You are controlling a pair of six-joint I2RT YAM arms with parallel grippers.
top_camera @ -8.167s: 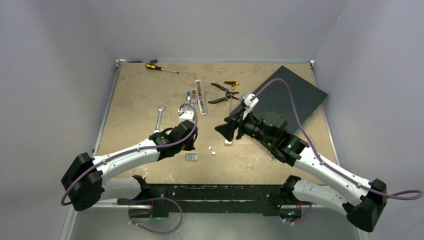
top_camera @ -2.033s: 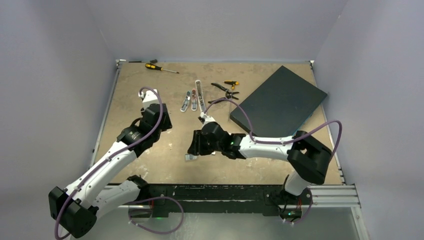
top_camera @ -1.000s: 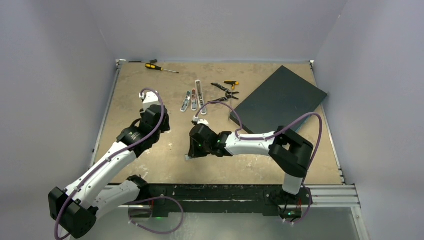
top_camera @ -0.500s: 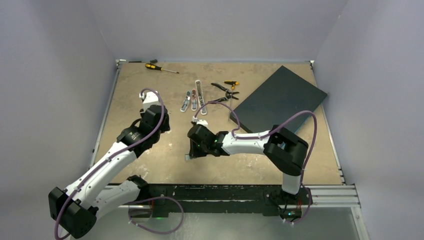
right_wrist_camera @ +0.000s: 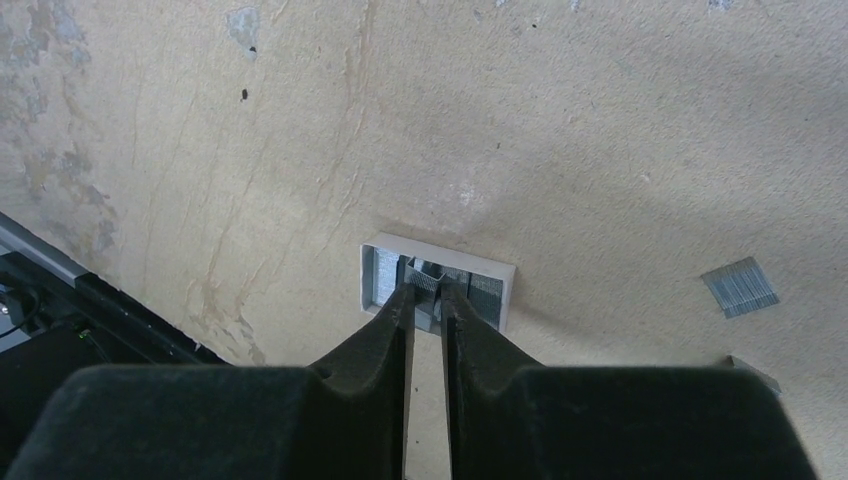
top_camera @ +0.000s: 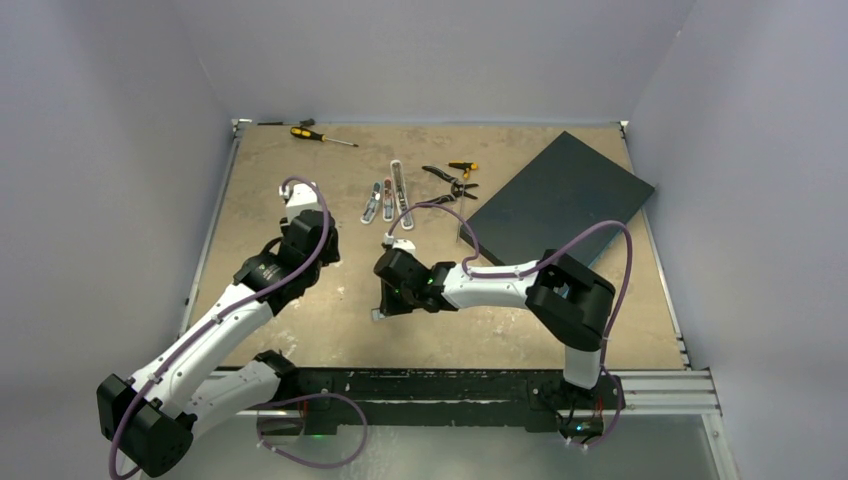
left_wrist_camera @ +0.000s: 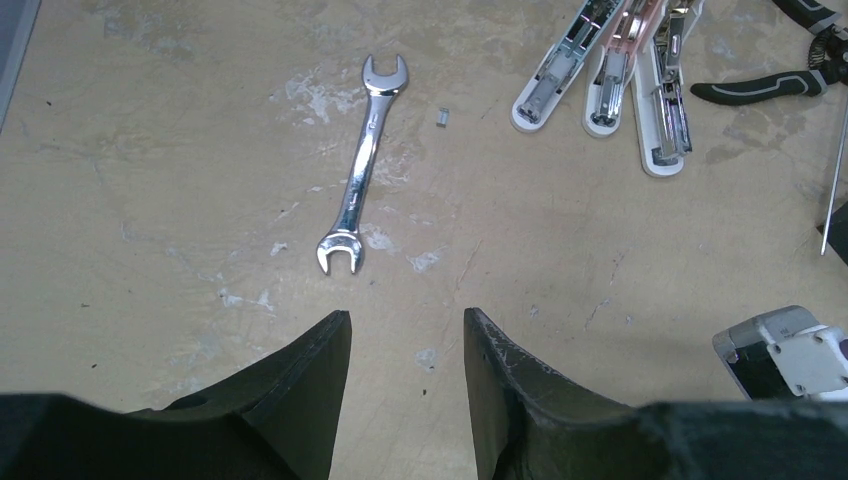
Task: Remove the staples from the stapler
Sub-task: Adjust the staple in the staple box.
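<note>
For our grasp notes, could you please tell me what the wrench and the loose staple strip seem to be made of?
The wrench looks like polished, probably chrome-plated steel: bright mirror glints run along its shaft. The staple strip looks like bare grey metal with a duller sheen, its top finely ribbed; the exact alloy cannot be told.

Top cam: fixed, high behind the bases, looks down over the whole table [top_camera: 270, 170]. Left wrist cam — mid height, faces the far side; shares the staplers [left_wrist_camera: 610, 60] with top. Right wrist cam — close to the surface, on the staples [right_wrist_camera: 430, 278], faces the far left.
</note>
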